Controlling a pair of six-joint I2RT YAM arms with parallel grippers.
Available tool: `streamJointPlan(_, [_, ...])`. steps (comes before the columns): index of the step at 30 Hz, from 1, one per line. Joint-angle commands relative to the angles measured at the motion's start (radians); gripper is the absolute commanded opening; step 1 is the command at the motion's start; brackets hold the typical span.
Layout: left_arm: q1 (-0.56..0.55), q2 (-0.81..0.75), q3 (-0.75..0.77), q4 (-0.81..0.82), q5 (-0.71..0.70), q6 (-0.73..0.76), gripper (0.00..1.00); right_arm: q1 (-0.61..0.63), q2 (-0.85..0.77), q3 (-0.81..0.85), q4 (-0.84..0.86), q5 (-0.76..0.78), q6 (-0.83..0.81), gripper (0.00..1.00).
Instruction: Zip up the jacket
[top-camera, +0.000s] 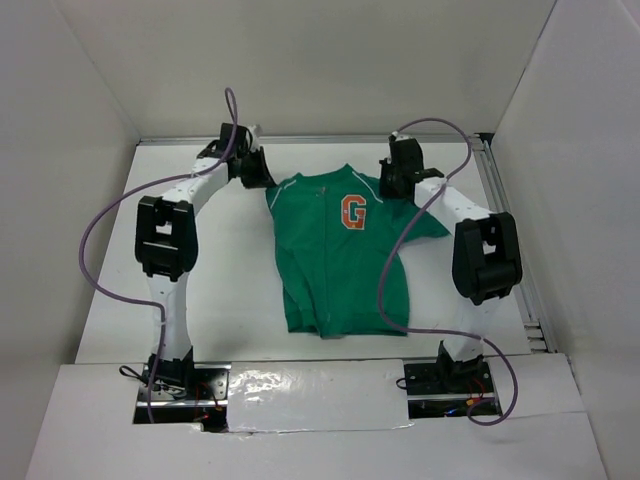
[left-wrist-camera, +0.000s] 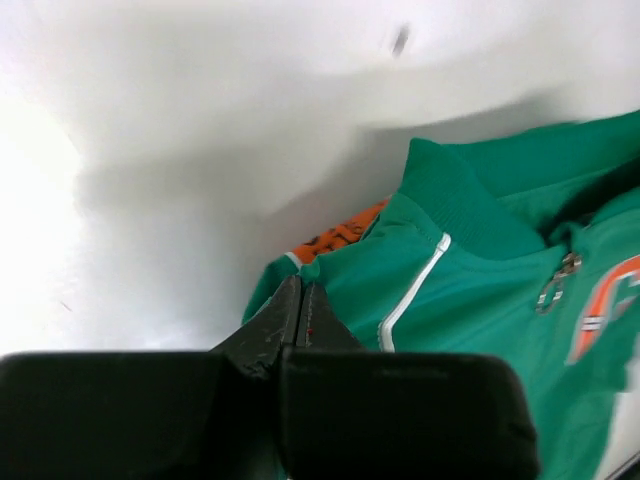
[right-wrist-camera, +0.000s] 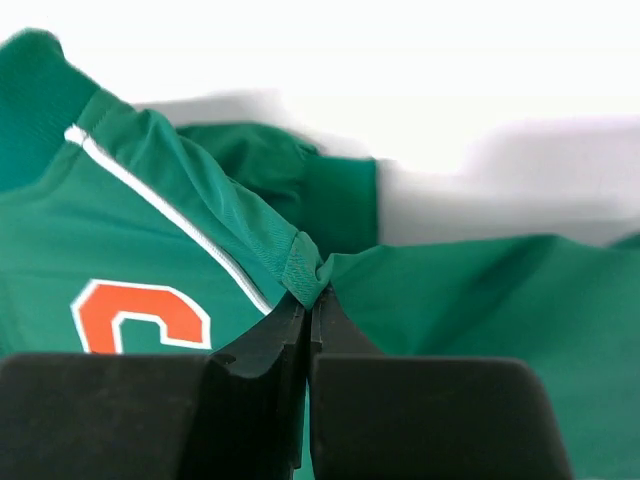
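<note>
Your left hand and right hand each pinch a far shoulder of the jacket lying on the worktop; its orange patch reads "G".

Bright overhead light; wrist views soft, prob. overexposed bkgd.

Matt green cloth jacket, metal zip pull, matt black plastic jaws, smooth white table
</note>
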Motion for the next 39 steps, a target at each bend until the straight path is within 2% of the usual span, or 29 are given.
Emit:
streamJointPlan(1, [0.051, -0.013, 0.116, -0.095, -0.060, 0.015, 0.00, 0.002, -0.025, 0.049, 0.074, 0.182, -0.019, 0.00])
streamJointPlan(3, [0.029, -0.066, 0.075, -0.040, -0.084, 0.024, 0.00, 0.019, -0.088, 0.049, 0.085, 0.183, -0.022, 0.00])
streamJointPlan(5, [0.011, -0.161, 0.029, -0.027, -0.093, 0.029, 0.00, 0.047, -0.145, 0.034, 0.084, 0.264, -0.004, 0.00])
streamJointPlan(7, [-0.027, -0.235, 0.015, -0.067, -0.182, 0.004, 0.00, 0.076, -0.283, -0.025, 0.149, 0.317, -0.011, 0.00])
streamJointPlan(9, [-0.064, -0.377, -0.026, -0.081, -0.291, -0.058, 0.00, 0.117, -0.456, -0.116, 0.186, 0.387, -0.025, 0.00])
streamJointPlan(10, [-0.072, -0.469, -0.019, -0.137, -0.363, -0.110, 0.00, 0.131, -0.502, -0.122, 0.149, 0.415, -0.018, 0.00])
streamJointPlan(11, [-0.081, -0.513, -0.002, -0.182, -0.400, -0.144, 0.00, 0.140, -0.597, -0.112, 0.113, 0.445, 0.008, 0.00])
streamJointPlan(14, [-0.141, -0.652, 0.076, -0.334, -0.556, -0.233, 0.00, 0.177, -0.732, -0.104, 0.039, 0.496, -0.017, 0.00])
streamJointPlan(17, [-0.268, -0.747, 0.162, -0.456, -0.700, -0.266, 0.00, 0.236, -0.918, -0.090, -0.020, 0.464, -0.056, 0.00])
streamJointPlan(18, [-0.344, -0.775, 0.170, -0.458, -0.716, -0.252, 0.00, 0.249, -0.947, -0.083, -0.037, 0.446, -0.053, 0.00])
streamJointPlan(21, [-0.470, -0.869, 0.188, -0.480, -0.774, -0.261, 0.00, 0.312, -1.027, -0.035, -0.108, 0.434, -0.053, 0.00])
streamJointPlan(23, [-0.485, -0.941, 0.194, -0.460, -0.741, -0.278, 0.00, 0.352, -1.056, 0.012, -0.137, 0.437, -0.056, 0.00])
streamJointPlan(26, [-0.488, -1.034, 0.119, -0.368, -0.730, -0.217, 0.00, 0.383, -1.060, 0.045, -0.145, 0.421, -0.059, 0.00])
streamJointPlan(29, [-0.489, -1.016, 0.101, -0.322, -0.696, -0.180, 0.00, 0.389, -0.997, 0.069, -0.172, 0.470, -0.024, 0.00])
streamJointPlan(31, [-0.471, -0.937, 0.098, -0.329, -0.670, -0.169, 0.00, 0.386, -0.904, 0.085, -0.201, 0.515, 0.019, 0.00])
streamJointPlan(33, [-0.347, -0.807, 0.113, -0.406, -0.537, -0.216, 0.00, 0.346, -0.816, 0.120, -0.272, 0.501, 0.097, 0.00])
streamJointPlan(34, [-0.228, -0.768, 0.101, -0.415, -0.471, -0.232, 0.00, 0.328, -0.717, 0.124, -0.290, 0.471, 0.119, 0.00])
streamJointPlan(35, [-0.177, -0.678, 0.051, -0.408, -0.416, -0.262, 0.00, 0.282, -0.669, 0.115, -0.304, 0.408, 0.143, 0.00])
streamJointPlan(36, [-0.144, -0.624, 0.029, -0.403, -0.419, -0.279, 0.00, 0.260, -0.567, 0.103, -0.297, 0.382, 0.177, 0.00])
streamJointPlan(37, [-0.096, -0.567, 0.014, -0.406, -0.414, -0.287, 0.00, 0.206, -0.508, 0.082, -0.277, 0.337, 0.194, 0.02])
streamJointPlan(38, [-0.075, -0.438, 0.018, -0.417, -0.368, -0.284, 0.00, 0.184, -0.451, 0.079, -0.268, 0.314, 0.221, 0.08])
streamJointPlan(39, [-0.043, -0.292, 0.070, -0.432, -0.322, -0.276, 0.00, 0.144, -0.326, 0.100, -0.258, 0.218, 0.219, 0.21])
